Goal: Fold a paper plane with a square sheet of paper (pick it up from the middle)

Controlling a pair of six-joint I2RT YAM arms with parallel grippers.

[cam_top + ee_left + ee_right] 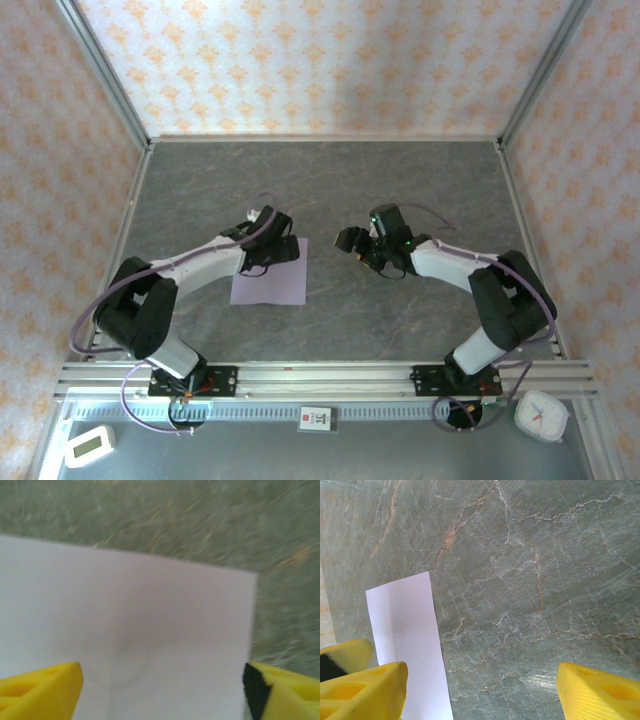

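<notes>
My left fingers (268, 252) hang over the far part of the thin square sheet of matte lavender paper (270, 285). It lies flat on the grey-green marbled desk (400, 180), left of the middle and apart from the aluminium rail (320, 378) at the near edge. From my left wrist, the two yellow fingers (42, 692) stand wide apart, open and holding nothing. One is over the sheet (150, 630), the other at its side edge, where paper gives way to bare stone. That view is blurred, so I cannot tell whether the tips touch the paper. A faint line runs down the sheet between them.

My right fingers (350, 240) are to the right of the sheet, apart from it, above bare desk. From my right wrist, these yellow fingers (365, 692) are also spread wide and open, with mostly veined stone (530, 580) between them. A strip of the lavender sheet (407, 640) shows at the left of that view, partly behind one finger.

On the near side of the rail, a small white timer (88, 445) lies at the left corner and a white clock (542, 415) at the right. Walls of pale patterned wallpaper (320, 60) close in the far side, left and right.
</notes>
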